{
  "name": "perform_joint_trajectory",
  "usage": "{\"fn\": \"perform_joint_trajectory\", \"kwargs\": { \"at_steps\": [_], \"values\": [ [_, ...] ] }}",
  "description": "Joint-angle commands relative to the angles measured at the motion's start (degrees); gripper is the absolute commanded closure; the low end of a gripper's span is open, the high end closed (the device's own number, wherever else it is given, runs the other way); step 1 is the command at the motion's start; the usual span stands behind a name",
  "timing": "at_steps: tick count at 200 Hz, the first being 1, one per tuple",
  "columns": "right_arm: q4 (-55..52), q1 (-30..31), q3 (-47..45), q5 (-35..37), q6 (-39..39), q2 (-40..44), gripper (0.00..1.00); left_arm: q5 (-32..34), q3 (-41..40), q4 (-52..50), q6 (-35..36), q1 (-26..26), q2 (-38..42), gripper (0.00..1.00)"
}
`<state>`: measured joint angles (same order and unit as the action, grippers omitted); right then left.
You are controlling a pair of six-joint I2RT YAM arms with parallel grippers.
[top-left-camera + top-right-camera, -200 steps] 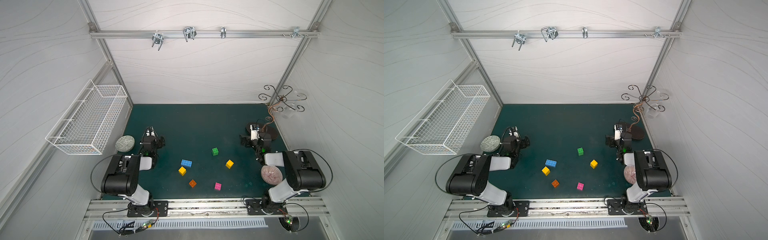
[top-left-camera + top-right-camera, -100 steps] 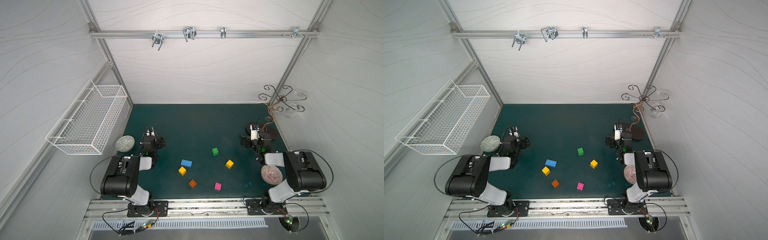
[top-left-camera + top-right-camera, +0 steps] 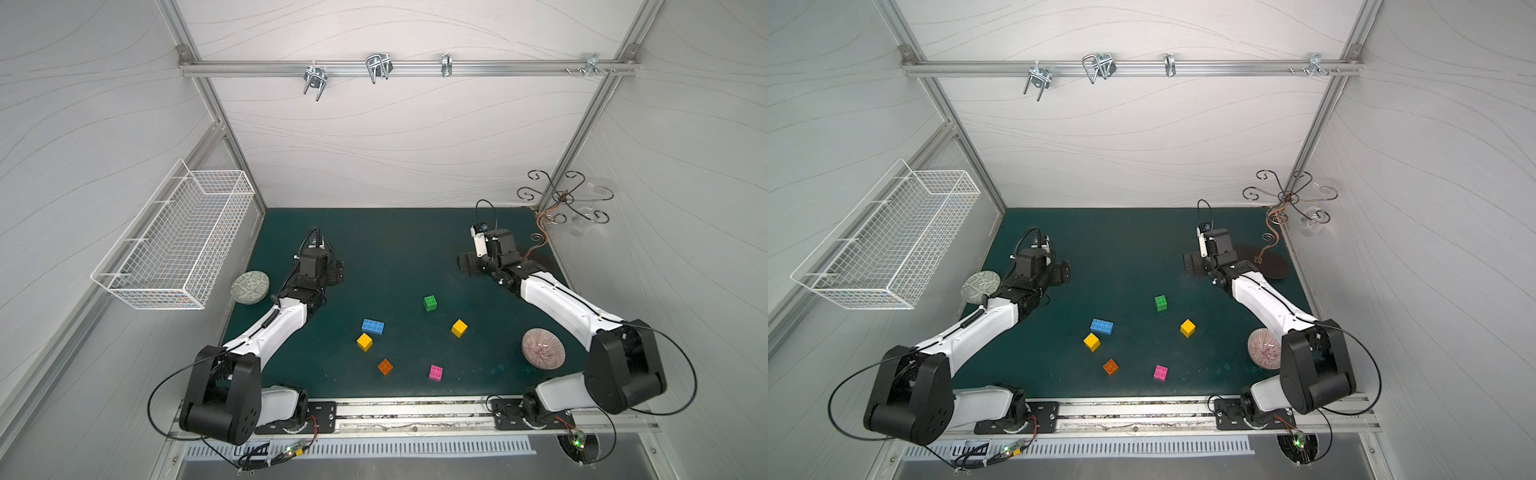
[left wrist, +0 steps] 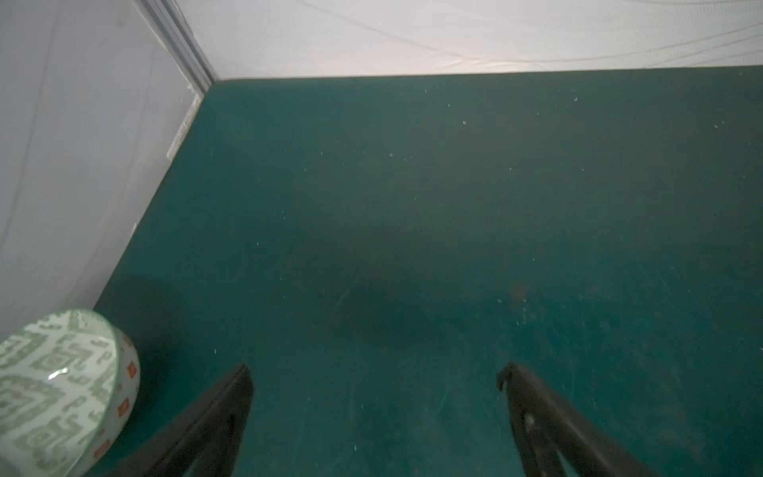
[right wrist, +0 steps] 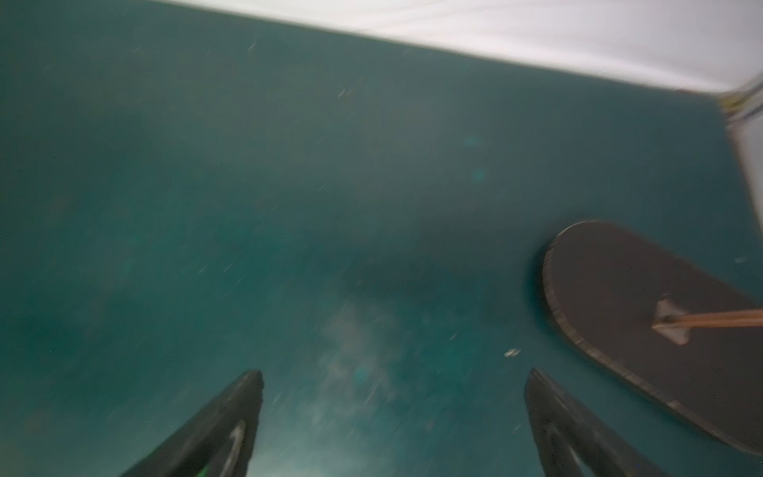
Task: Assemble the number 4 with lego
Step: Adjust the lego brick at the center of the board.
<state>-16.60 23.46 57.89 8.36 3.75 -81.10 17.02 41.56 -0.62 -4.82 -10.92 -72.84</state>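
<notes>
Lego (image 3: 372, 326) loose on mat (image 3: 395, 249); both grippers spread, empty.
In both top views six bricks are seen scattered, none joined, between the arms; a pink bowl (image 3: 543, 348) lies beside the right arm. Left wrist: left gripper (image 4: 377, 371) is held wide over the mat, green-patterned bowl (image 4: 58, 388) alongside. Right wrist, blurred: right gripper (image 5: 394, 378) is spread; dark stand base (image 5: 644, 314) near.

White, wavy-lined walls (image 3: 395, 149) close in my dark green tabletop (image 3: 395, 249) on three sides. Above its far edge runs an aluminium rail (image 3: 519, 68) carrying metal hooks (image 3: 376, 66). A white wire basket (image 3: 178, 245) hangs off its left edge, and a scrolled metal stand (image 3: 562, 195) rises at its far right corner.
</notes>
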Motion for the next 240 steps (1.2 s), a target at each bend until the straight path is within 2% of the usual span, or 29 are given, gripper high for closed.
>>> {"fn": "perform_joint_trajectory", "kwargs": {
  "at_steps": [1, 32, 60, 86, 115, 172, 218, 240],
  "values": [
    [-18.27, 3.76, 2.83, -4.58, 4.15, 0.65, 0.01, -2.61, 2.58, -11.72, -5.34, 0.19, 3.21, 0.02],
    [-25.16, 9.29, 5.56, -9.56, 9.24, -2.43, 0.01, -10.0, 1.24, -15.44, -9.67, 0.11, 7.65, 0.02],
    [-25.6, 13.31, 6.8, -11.72, 12.11, -5.96, 0.01, -14.18, -1.03, -15.79, -11.85, 0.11, 10.55, 0.02],
    [-25.68, 16.5, 8.91, -9.77, 13.1, -10.07, 0.01, -16.01, -1.28, -15.25, -12.91, -0.08, 11.4, 0.01],
    [-24.12, 17.2, 10.45, -8.53, 13.95, -14.54, 0.03, -16.46, -0.87, -15.02, -13.46, -0.07, 10.46, 0.01],
    [-23.74, 17.36, 16.47, -8.29, 12.51, -23.21, 0.19, -16.28, -0.87, -14.58, -13.9, -0.07, 10.0, 0.01],
    [-24.77, 17.79, 18.66, -7.37, 13.89, -26.78, 0.44, -16.14, -0.72, -14.58, -13.95, -0.07, 9.65, 0.01],
    [-25.05, 17.98, 18.75, -7.27, 14.67, -27.59, 0.52, -16.23, -0.6, -14.58, -13.99, -0.07, 9.23, 0.01]
  ]
}}
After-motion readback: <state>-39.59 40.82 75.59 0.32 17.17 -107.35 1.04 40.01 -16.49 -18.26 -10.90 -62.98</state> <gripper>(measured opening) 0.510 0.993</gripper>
